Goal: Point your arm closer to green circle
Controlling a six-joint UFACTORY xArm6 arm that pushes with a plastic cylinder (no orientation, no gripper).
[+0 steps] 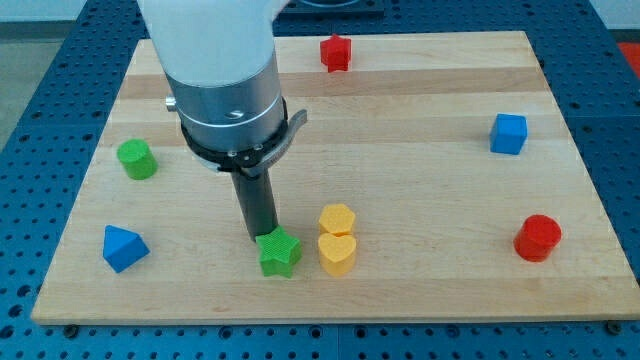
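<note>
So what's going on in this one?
A robot arm with a dark rod is working over a wooden board of small coloured blocks. My tip sits right behind the green star, beside two yellow blocks. The green circle stands untouched toward the view's left.

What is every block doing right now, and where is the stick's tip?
green circle: alone, view's left
green star: touching my tip
yellow hexagon: against yellow heart
blue triangle: alone
red hexagon: alone, top edge
blue cube: alone
red cylinder: alone
</note>
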